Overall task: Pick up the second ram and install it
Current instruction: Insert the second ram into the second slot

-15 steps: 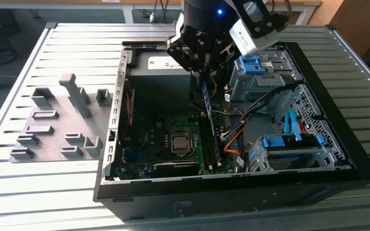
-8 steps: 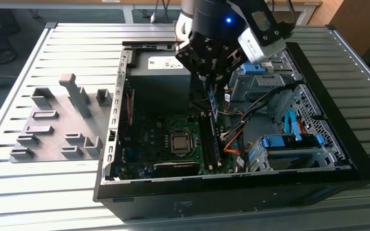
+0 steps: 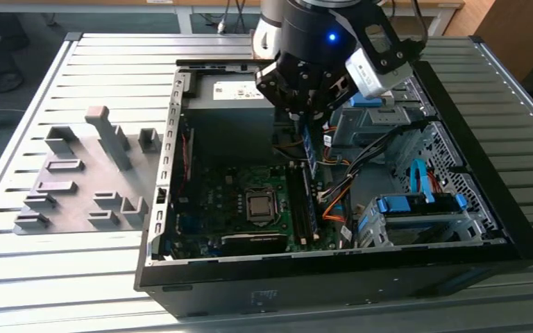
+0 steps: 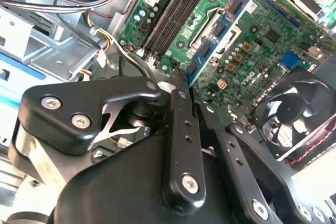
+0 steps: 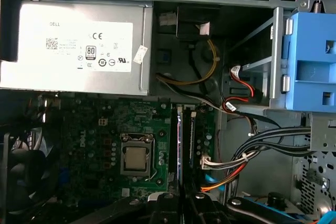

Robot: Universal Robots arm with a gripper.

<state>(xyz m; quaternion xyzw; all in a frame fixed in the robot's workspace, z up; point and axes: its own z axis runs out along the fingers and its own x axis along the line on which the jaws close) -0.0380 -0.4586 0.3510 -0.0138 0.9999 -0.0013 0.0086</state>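
Much of the action sits behind the arm's own bulk: in the exterior view the black wrist housing and its grey camera block [image 3: 375, 67] cover the upper middle of the open computer case [image 3: 516, 239], and the gripper [image 3: 309, 119] pokes out beneath them over the motherboard [image 3: 239, 208]. From it hangs the second ram [image 3: 310, 149], a thin blue stick seen edge-on, upright, its top lost between the fingers and its lower end just above the memory slots [image 3: 304, 205]; whether it touches a slot cannot be told here. The fingers are pinched together on that stick. In the second wrist view the gripper's black linkages crowd the foreground, the fingertips [image 4: 177, 80] meet close above the green board, and the stick itself shows plainly, reaching out from them up and to the right; the dark slots [image 4: 173, 14] run away beyond, and a black fan [image 4: 294, 111] is cut off at the picture's edge. In the first wrist view the stick shows as a narrow dark edge [image 5: 179, 145] standing in line with the slots beside the processor socket [image 5: 136, 158], its lower part swallowed by the gripper body. The grey power supply [image 5: 73, 45] sits above the board, with a light-blue drive bracket [image 5: 312, 61] partly out of frame. Outside the case, towards the exterior view's left, the grey holder tray [image 3: 72, 187] lies on the slatted table [image 3: 26, 277].
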